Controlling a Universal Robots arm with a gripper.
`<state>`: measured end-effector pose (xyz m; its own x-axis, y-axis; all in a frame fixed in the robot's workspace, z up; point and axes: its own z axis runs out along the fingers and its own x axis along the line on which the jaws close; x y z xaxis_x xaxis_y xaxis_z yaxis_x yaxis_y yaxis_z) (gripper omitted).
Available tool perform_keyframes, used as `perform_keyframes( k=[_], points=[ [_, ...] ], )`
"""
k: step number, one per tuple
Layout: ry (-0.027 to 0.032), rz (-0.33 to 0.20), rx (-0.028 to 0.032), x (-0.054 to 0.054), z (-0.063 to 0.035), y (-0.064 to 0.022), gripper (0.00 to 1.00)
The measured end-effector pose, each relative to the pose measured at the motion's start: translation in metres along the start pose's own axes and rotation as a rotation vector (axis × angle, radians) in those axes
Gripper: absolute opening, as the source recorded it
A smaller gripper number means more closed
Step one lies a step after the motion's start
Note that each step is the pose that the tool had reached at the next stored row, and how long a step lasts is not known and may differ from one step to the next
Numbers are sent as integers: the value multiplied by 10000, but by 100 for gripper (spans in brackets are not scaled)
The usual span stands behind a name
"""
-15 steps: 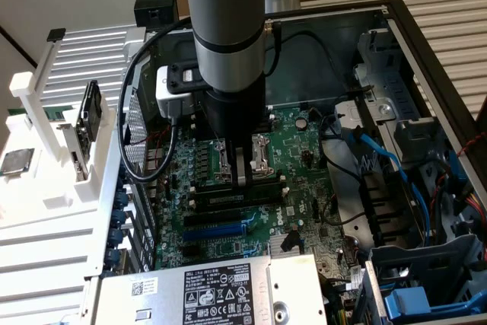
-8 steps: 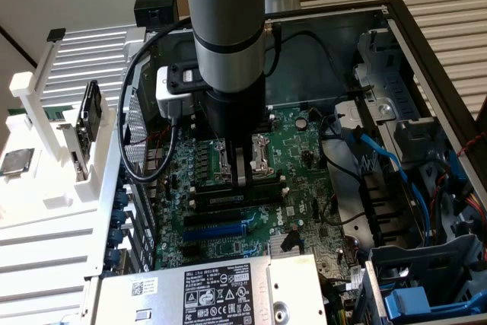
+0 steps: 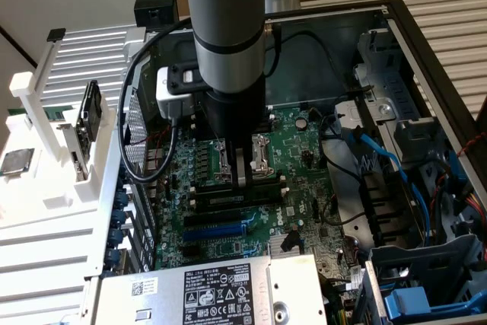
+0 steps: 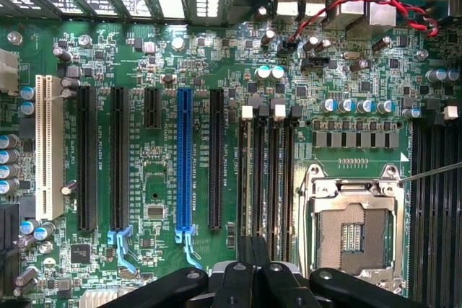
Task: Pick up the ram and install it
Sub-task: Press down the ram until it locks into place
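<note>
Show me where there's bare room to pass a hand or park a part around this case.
Free: the white slatted shelf at the exterior view's left, outside the case; the bare metal panel beyond the motherboard, crossed by one black cable. Crowded: the cables at the exterior view's right and the memory slots under the jaws.

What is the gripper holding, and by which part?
It cannot be told. The gripper is shut, low over the black memory slots, and no ram shows clearly between its fingers.
</note>
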<state>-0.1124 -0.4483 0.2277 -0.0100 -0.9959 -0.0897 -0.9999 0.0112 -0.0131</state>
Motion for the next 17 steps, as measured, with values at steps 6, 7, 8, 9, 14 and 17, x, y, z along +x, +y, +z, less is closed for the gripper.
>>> perform_keyframes(
  k=[6,7,8,9,14,17],
  points=[
    [1,0,-1,1,8,0,10],
    [2,1,-1,1,9,0,10],
    [2,0,-1,1,10,0,10],
    [1,1,-1,1,12,1,10],
    [1,1,-1,1,16,1,10],
    [-7,1,4,0,5,2,10]
  ],
)
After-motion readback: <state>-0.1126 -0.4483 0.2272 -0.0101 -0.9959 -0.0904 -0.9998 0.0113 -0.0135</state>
